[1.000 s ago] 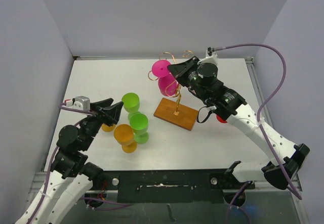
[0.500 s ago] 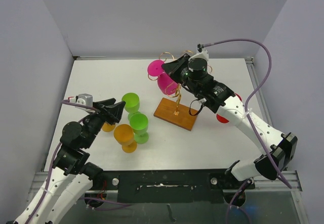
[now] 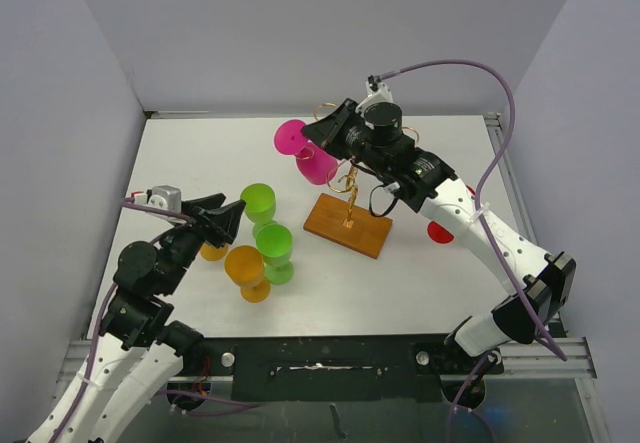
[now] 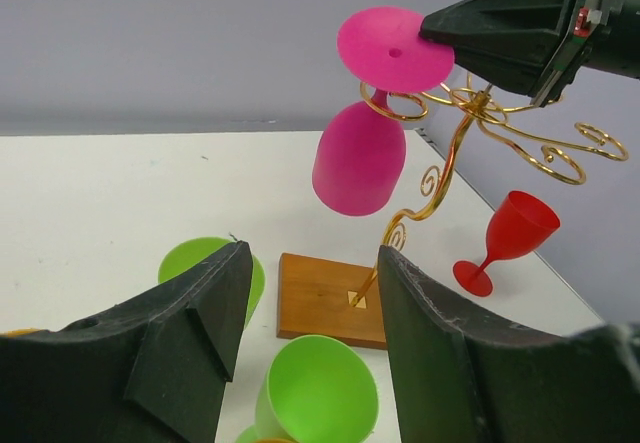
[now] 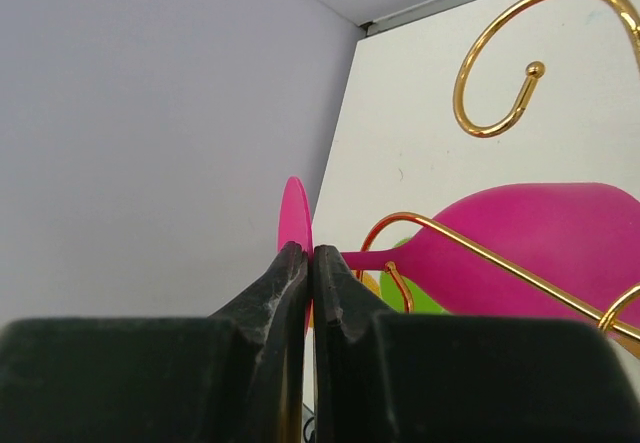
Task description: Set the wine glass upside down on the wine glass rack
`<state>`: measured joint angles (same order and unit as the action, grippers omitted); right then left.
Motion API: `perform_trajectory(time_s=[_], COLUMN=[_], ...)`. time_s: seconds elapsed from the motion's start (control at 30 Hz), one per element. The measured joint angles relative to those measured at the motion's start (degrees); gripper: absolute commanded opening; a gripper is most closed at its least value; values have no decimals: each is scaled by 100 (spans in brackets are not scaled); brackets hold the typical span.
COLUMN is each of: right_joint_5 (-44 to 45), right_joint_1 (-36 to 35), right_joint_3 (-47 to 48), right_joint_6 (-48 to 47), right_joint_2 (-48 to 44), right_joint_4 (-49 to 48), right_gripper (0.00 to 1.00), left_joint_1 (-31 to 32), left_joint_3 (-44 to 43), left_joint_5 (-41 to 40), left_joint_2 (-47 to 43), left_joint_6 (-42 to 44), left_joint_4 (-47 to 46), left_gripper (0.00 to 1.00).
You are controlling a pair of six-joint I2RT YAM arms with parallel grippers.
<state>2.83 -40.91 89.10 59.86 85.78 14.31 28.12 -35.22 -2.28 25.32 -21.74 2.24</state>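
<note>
Over the far middle of the white table (image 3: 200, 153), right gripper (image 3: 314, 135) clamped tight on the flat foot of the pink wine glass (image 3: 314, 167), fingers (image 5: 285, 283) pressed against both faces of the thin disc. Glass turned upside down and slightly tilted, foot uppermost, bowl hanging clear of the tabletop. From the left wrist camera, stem caught inside one curled gold arm of the wine glass rack (image 3: 349, 225), bowl hanging just under that curl and beside the central post. Rack upright on its brown wooden base (image 4: 325, 308), spiral-tipped arms fanning out from the top of the post toward the right arm.

Nearer the front left, left gripper (image 3: 222, 215) about half open, nothing between its fingers (image 4: 190, 333), hovering above a cluster of glasses. Within the cluster: one green glass (image 3: 258, 201) toward the rack, a second green glass (image 3: 273, 243) just in front of it, an orange glass (image 3: 245, 263) touching or nearly touching the second green one, and a scrap of orange (image 3: 212, 254) mostly hidden under the gripper.

Off to the right of the wooden base, red glass (image 4: 518, 225) standing upright on the table, well apart from the pink one, largely covered by the right arm in the overhead view.
</note>
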Motion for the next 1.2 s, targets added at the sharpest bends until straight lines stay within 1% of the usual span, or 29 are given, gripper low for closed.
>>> perform_trajectory(time_s=[0.23, 0.4, 0.5, 0.67, 0.8, 0.9, 1.2], right_joint_5=[-431, -389, -295, -168, -52, 4, -9], right_joint_1=[-7, -15, -26, -55, -79, -81, -63], right_joint_3=[70, 70, 70, 70, 70, 70, 190], right_joint_6=[-262, -398, -494, -651, -758, -835, -1137], right_joint_2=[0, -2, -15, -85, -144, -184, -350], right_joint_4=[352, 621, 734, 868, 1001, 1093, 1316], right_gripper=[0, 0, 6, 10, 18, 22, 37], left_joint_1=[0, 0, -4, -7, -7, -7, -7], left_joint_3=[-186, -190, -212, -223, -223, -234, -439], left_joint_5=[0, -26, -44, -48, -70, -90, -79], left_joint_2=[-61, -72, -57, -48, -50, -50, -26], left_joint_6=[249, 393, 444, 496, 538, 562, 619], left_joint_4=[68, 81, 109, 133, 197, 251, 367], left_gripper=[53, 53, 53, 53, 53, 53, 53])
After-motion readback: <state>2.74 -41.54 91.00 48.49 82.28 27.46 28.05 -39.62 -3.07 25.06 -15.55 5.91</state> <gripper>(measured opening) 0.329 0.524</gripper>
